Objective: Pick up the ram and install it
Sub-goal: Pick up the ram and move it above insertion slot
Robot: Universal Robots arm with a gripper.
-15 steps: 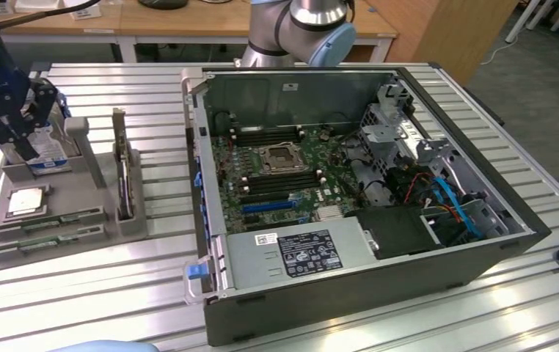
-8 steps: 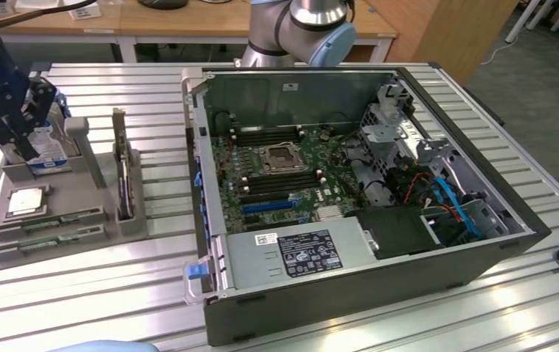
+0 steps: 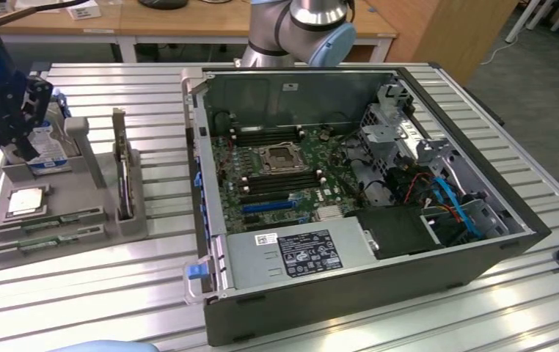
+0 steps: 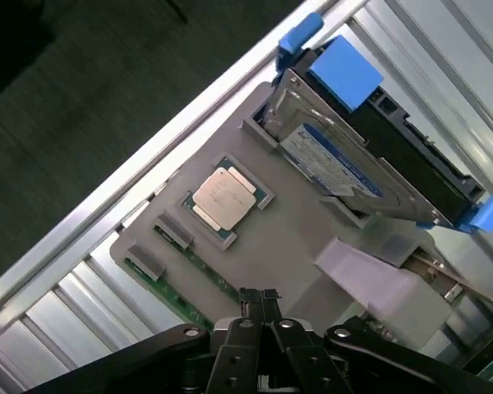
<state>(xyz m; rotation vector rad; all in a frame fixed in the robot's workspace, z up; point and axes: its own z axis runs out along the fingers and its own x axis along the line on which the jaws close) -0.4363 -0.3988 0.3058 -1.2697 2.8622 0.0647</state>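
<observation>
A black robot gripper [image 3: 17, 150] hangs over the far end of a grey parts holder [image 3: 64, 253] at the exterior view's left, its two slim fingers [image 4: 259, 300] pressed together and pinching nothing. The ram [image 3: 53, 220] lies in a slot at the holder's near end, a thin green stick with a second one like it just beside it, both flat in the holder and not yet picked up. From the gripper, the ram sits toward the camera side of the holder, with a square silver CPU chip [image 3: 27, 199] between the two. The ram's long axis runs across the exterior view from left to right, rising slightly to the right. In the wrist view the ram [image 4: 168, 291] shows as a green strip along the holder's edge, near the closed fingertips and past the CPU chip [image 4: 223, 199]. A hard drive [image 3: 50, 158] with a white and blue label stands under the gripper, and an upright expansion card [image 3: 120, 169] stands at the holder's right side. To the right sits an open computer case [image 3: 358, 286], its motherboard [image 3: 260, 191] exposed. Everything rests on a slatted metal table [image 3: 113, 293]; wooden desks and grey carpet lie behind.
</observation>
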